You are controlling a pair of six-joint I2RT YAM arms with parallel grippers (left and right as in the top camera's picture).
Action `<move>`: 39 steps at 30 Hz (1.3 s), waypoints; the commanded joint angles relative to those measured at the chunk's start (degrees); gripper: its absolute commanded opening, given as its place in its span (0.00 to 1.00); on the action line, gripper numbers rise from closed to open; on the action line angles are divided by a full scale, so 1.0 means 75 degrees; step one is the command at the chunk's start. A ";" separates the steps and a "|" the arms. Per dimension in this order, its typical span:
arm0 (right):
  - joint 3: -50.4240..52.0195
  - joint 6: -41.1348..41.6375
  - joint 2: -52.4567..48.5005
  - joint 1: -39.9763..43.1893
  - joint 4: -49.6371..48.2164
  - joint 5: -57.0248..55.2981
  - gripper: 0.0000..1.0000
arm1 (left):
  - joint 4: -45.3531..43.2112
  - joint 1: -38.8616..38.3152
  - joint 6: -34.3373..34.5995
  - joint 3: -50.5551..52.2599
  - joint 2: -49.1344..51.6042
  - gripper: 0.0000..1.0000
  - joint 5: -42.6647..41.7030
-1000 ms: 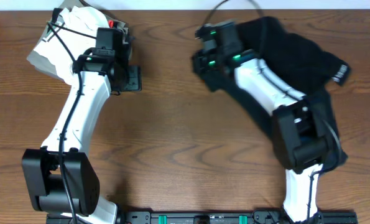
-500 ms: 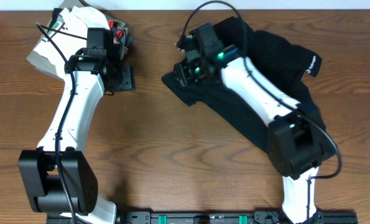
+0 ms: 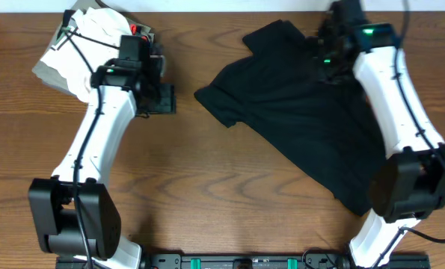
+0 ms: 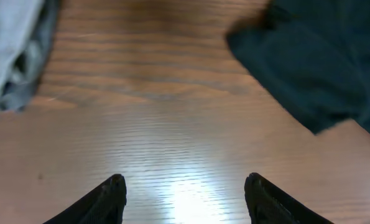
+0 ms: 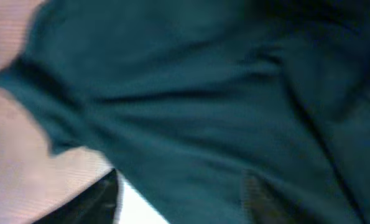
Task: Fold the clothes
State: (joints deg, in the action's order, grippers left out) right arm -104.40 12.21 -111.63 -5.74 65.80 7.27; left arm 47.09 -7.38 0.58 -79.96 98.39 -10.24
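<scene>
Black soft short-sleeved fabric garment (image 3: 304, 119) is now lying spread out on the brown wooden table (image 3: 229, 187), to the right of the folded stack of white, olive-grey and red garments (image 3: 72, 52). A second ago it was already largely spread out, farther from that stack.

Just right of the stack, the left gripper (image 4: 183, 190) is hovering over bare wood, its fingers spread with nothing between them.

Farther right, the garment's long axis is running diagonally: one corner is pointing toward the stack, and the body is trailing away to the lower right.

At the garment's far upper side, well away from the stack, the right gripper (image 3: 328, 56) is hanging over the cloth. Its fingers were pressed together a second ago and are now standing apart.

I am judging that the cloth has been let go, that the spreading is largely done, and that the folding is not yet begun.
</scene>
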 commanded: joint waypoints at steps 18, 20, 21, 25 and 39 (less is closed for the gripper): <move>0.4299 0.0149 -0.0134 0.1457 -0.2987 0.0152 0.01 | -0.0478 -0.0979 -0.0880 -0.0137 0.0064 0.63 -0.0117; 0.4570 0.0146 -0.0134 0.1635 -0.3474 0.0146 0.01 | -0.0501 -0.0979 -0.0877 -0.0117 0.0064 0.63 -0.0117; 0.4698 0.0143 -0.0134 0.1711 -0.3724 0.0140 0.01 | -0.0501 -0.0979 -0.0877 -0.0111 0.0073 0.63 -0.0117; 0.5167 0.0143 -0.0201 0.2043 -0.4928 0.0055 0.01 | -0.0498 -0.0979 -0.0874 -0.0073 0.0102 0.63 -0.0119; 0.4578 -0.0122 -0.2189 0.3421 -0.7012 -0.0047 0.01 | -0.0501 -0.1128 -0.0845 0.0003 0.0219 0.63 -0.0152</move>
State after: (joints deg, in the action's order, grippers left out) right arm -70.94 12.97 -118.93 16.40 11.46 13.08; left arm 43.38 -14.92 -4.97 -79.96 99.39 -10.79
